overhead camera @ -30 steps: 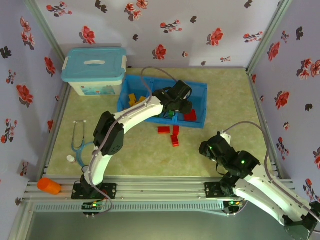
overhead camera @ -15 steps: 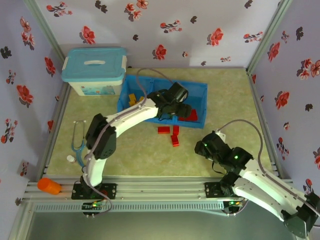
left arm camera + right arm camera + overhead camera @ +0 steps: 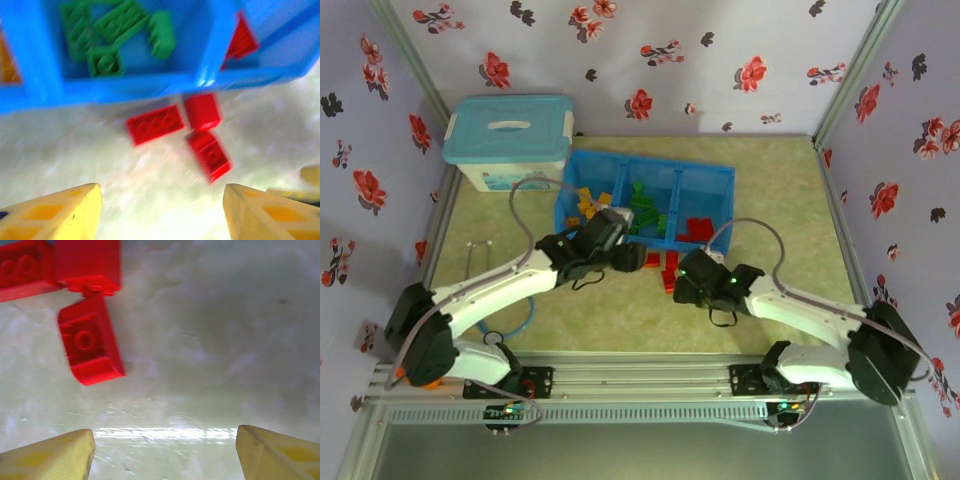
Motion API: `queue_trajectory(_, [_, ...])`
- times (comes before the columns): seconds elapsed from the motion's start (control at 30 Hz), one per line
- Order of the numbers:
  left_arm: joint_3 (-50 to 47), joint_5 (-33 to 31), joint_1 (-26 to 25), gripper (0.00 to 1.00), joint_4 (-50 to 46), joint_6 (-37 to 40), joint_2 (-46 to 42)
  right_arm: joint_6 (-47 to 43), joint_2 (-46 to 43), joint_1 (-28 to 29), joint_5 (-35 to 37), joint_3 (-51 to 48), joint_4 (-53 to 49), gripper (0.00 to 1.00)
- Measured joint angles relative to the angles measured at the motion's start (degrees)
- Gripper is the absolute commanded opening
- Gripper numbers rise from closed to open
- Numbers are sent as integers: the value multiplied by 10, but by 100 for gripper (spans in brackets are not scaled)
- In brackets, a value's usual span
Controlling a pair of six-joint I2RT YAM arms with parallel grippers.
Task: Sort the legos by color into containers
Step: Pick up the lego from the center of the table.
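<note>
Greenish bench (image 3: 790, 200) under everything; blue tray (image 3: 125, 86) sits just beyond the left jaws, green legos (image 3: 116, 21) in its middle compartment; three red legos (image 3: 155, 124) lie loose on the bench between tray and left jaws; left jaws and right jaws both spread wide, nothing gripped; one red brick (image 3: 91, 342) ahead-left of the right jaws.

The red bricks (image 3: 90, 342) look like hard, glossy plastic. The blue tray (image 3: 125, 85) is smooth, shiny plastic too. The pale green tabletop (image 3: 225, 340) is mottled with a faint sheen. The yellow fingers (image 3: 55, 457) seem matt plastic, and the front rail (image 3: 640, 372) is ribbed bare metal.
</note>
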Motion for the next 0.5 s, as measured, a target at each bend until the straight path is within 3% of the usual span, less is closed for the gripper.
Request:
queue_trajectory(0.13, [-114, -12, 3, 65, 10, -22, -87, -26, 74, 1, -10, 47, 15, 75])
queue_trajectory(0.4, [-220, -34, 4, 65, 6, -64, -219, -59, 203, 1, -19, 119, 28, 70])
queue_trajectory(0.47, [-237, -38, 4, 65, -1, -72, -237, -63, 230, 1, -20, 134, 29, 65])
queue_trajectory(0.5, [-244, -41, 4, 65, -4, -76, -245, -66, 244, 1, -19, 142, 29, 57])
